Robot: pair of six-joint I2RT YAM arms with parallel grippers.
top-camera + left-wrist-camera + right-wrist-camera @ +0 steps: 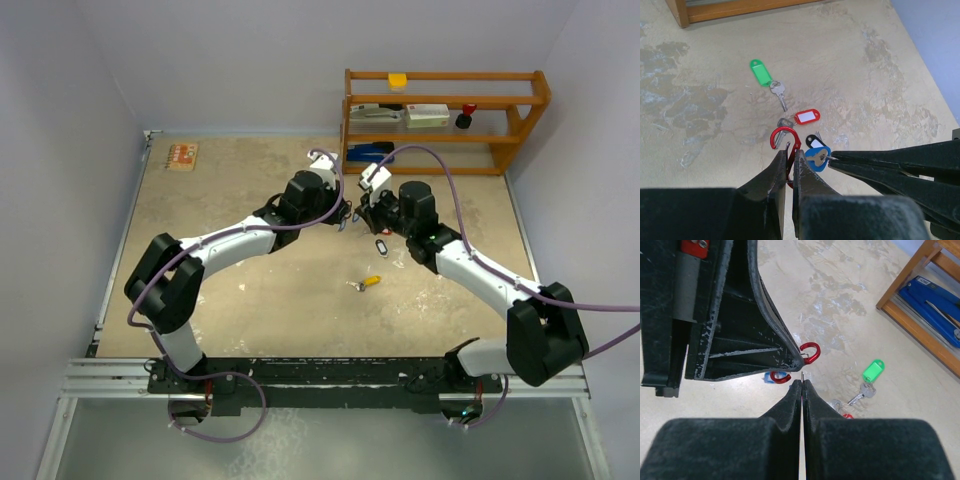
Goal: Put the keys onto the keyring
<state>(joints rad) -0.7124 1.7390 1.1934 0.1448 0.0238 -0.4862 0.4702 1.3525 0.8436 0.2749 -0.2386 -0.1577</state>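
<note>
Clamping red keyring (774, 138): left pincer (791, 152), clearest from its own wrist.

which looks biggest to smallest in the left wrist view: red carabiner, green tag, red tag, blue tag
1. red carabiner, nearest the camera, partly hidden
2. green tag
3. red tag and blue tag: about alike; the blue one is nearer and partly covered, so unranked
</note>
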